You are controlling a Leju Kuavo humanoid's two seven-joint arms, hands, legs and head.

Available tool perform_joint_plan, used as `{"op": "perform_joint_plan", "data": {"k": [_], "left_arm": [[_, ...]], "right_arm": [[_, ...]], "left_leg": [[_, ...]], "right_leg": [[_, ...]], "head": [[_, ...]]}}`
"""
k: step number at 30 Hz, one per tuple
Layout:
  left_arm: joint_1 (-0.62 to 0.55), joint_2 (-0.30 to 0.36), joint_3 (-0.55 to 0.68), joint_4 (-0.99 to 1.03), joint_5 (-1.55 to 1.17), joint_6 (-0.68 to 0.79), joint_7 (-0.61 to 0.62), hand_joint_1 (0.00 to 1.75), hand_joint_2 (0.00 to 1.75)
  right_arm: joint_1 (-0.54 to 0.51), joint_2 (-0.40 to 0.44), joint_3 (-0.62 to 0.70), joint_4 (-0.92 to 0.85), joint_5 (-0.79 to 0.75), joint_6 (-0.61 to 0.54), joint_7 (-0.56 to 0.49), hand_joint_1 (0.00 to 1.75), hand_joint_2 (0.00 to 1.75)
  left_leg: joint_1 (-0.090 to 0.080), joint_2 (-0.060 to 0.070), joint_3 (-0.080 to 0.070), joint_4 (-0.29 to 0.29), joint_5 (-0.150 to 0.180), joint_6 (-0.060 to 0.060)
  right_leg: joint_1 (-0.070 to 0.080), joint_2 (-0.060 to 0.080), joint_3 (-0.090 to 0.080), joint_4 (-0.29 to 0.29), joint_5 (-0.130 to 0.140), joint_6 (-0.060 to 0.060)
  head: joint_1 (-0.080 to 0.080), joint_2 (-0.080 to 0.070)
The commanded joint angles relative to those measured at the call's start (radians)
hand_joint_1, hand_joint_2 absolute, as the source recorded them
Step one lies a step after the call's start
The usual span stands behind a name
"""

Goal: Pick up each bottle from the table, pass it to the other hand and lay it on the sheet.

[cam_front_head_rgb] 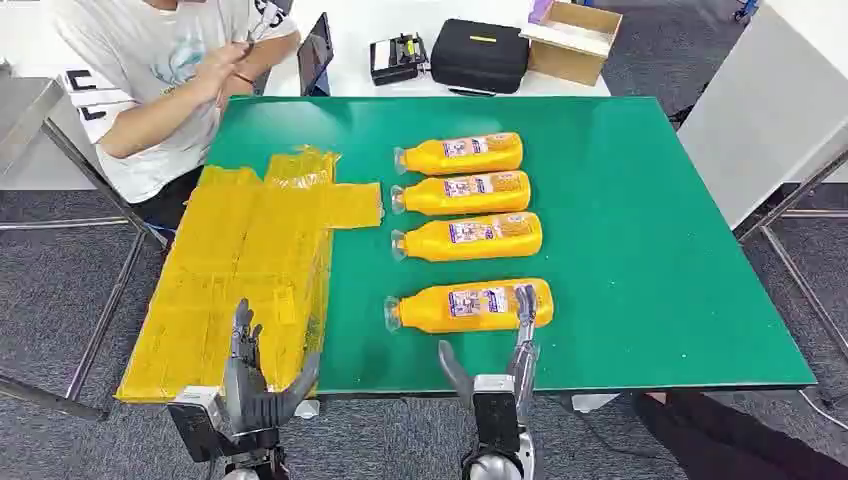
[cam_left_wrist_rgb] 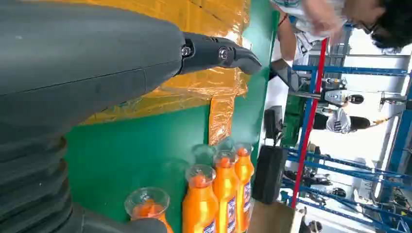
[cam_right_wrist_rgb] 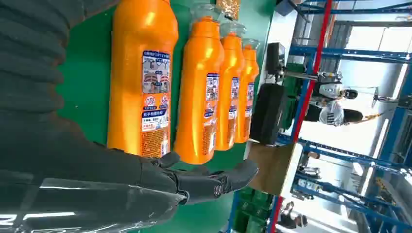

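Head view: the left hand (cam_front_head_rgb: 255, 385) hangs at the near edge of the green table (cam_front_head_rgb: 650, 250), over the near end of the yellow sheet (cam_front_head_rgb: 245, 270). Its fingers are spread, thumb out to the right, and it holds nothing. The right hand (cam_front_head_rgb: 495, 375) sits at the near edge below the nearest bottle (cam_front_head_rgb: 468, 305); thumb and fingers are well apart, and one long finger lies over the bottle's right end. Whether it presses on the bottle cannot be told. Four orange bottles lie on their sides in a column just right of the sheet, clear caps pointing left, labels up. A person (cam_front_head_rgb: 165, 80) sits at the far left corner. A black case (cam_front_head_rgb: 480, 55) and a cardboard box (cam_front_head_rgb: 572, 40) stand beyond the far edge.

Left wrist view: a dark finger (cam_left_wrist_rgb: 218, 52) extends straight over the crinkled sheet (cam_left_wrist_rgb: 214, 82), gripping nothing. The four bottles lie side by side on the green surface, caps toward the camera; the nearest bottle (cam_left_wrist_rgb: 148, 208) is partly cut off.

Right wrist view: the dark fingers (cam_right_wrist_rgb: 214, 179) reach out past the base of the nearest bottle (cam_right_wrist_rgb: 141, 82), apart from the thumb, holding nothing. The bottle is bright orange with a printed label; three more lie parallel beyond it.
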State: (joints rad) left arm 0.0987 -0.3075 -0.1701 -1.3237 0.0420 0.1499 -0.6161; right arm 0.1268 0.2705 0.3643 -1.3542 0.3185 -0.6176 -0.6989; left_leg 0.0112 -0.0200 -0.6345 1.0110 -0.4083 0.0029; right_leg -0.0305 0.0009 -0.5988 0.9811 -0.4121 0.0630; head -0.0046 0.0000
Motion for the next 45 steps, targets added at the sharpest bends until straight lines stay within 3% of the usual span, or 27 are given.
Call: {"op": "perform_joint_plan", "data": {"k": [1, 14, 19, 21, 28, 33, 36, 43, 45], "left_arm": [[-0.011, 0.002, -0.009, 0.020, 0.000, -0.003, 0.006, 0.00, 1.75], [-0.006, 0.003, -0.004, 0.022, -0.002, -0.001, 0.007, 0.00, 1.75], [-0.007, 0.009, -0.005, 0.011, -0.019, 0.001, 0.005, 0.00, 1.75], [-0.016, 0.011, 0.008, -0.004, -0.037, 0.005, 0.004, 0.00, 1.75], [-0.019, 0.011, 0.010, -0.007, -0.046, 0.001, 0.006, 0.00, 1.75], [-0.059, 0.020, 0.047, -0.011, -0.067, -0.012, 0.005, 0.00, 1.75], [-0.055, 0.021, 0.075, -0.015, -0.063, -0.027, 0.009, 0.00, 1.75], [-0.056, 0.009, 0.115, 0.012, -0.081, -0.064, -0.003, 0.00, 1.75], [-0.068, 0.005, 0.120, 0.025, -0.089, -0.076, 0.001, 0.00, 1.75]], "right_arm": [[-0.025, -0.024, 0.014, 0.051, -0.004, -0.081, 0.001, 0.00, 1.75], [-0.020, -0.025, 0.012, 0.047, -0.003, -0.081, 0.001, 0.00, 1.75], [-0.040, -0.044, 0.036, 0.076, 0.055, -0.071, 0.001, 0.00, 1.75], [-0.056, -0.067, 0.048, 0.026, 0.125, -0.045, 0.053, 0.00, 1.75], [-0.063, -0.075, 0.046, 0.006, 0.146, -0.028, 0.059, 0.00, 1.75], [-0.203, -0.156, 0.023, -0.080, 0.297, 0.141, 0.277, 0.00, 1.75], [-0.298, -0.238, 0.053, -0.040, 0.343, 0.352, 0.438, 0.00, 1.75], [-0.437, -0.288, 0.087, 0.085, 0.350, 0.485, 0.506, 0.00, 1.75], [-0.499, -0.313, 0.134, 0.156, 0.350, 0.570, 0.552, 0.00, 1.75]], "left_leg": [[0.001, 0.002, 0.005, 0.000, -0.002, 0.000], [0.000, 0.002, 0.003, -0.001, -0.001, 0.000], [0.001, 0.003, 0.006, -0.001, -0.002, 0.000], [0.001, 0.003, 0.006, 0.000, -0.003, 0.000], [0.000, 0.001, 0.003, 0.000, -0.001, 0.000], [0.001, 0.003, 0.003, 0.001, -0.002, 0.001], [0.000, 0.005, 0.004, 0.001, -0.001, 0.001], [0.001, 0.004, 0.004, 0.000, 0.001, 0.002], [0.000, 0.004, 0.005, -0.001, 0.001, 0.002]], "right_leg": [[0.002, 0.000, 0.006, -0.002, -0.001, -0.004], [0.001, 0.000, 0.003, -0.001, -0.001, -0.002], [0.002, 0.001, 0.006, -0.002, -0.001, -0.004], [0.002, 0.001, 0.006, -0.002, -0.001, -0.004], [0.001, 0.000, 0.003, -0.001, -0.001, -0.002], [0.001, 0.001, 0.004, -0.001, -0.001, -0.003], [0.001, 0.003, 0.004, -0.001, 0.001, -0.003], [0.001, 0.003, 0.006, -0.002, 0.001, -0.003], [0.001, 0.003, 0.006, -0.002, 0.001, -0.002]], "head": [[0.000, 0.000], [0.000, 0.000], [0.000, 0.000], [0.000, 0.000], [0.000, 0.000], [0.000, 0.000], [0.000, 0.000], [0.000, 0.000], [0.000, 0.000]]}}
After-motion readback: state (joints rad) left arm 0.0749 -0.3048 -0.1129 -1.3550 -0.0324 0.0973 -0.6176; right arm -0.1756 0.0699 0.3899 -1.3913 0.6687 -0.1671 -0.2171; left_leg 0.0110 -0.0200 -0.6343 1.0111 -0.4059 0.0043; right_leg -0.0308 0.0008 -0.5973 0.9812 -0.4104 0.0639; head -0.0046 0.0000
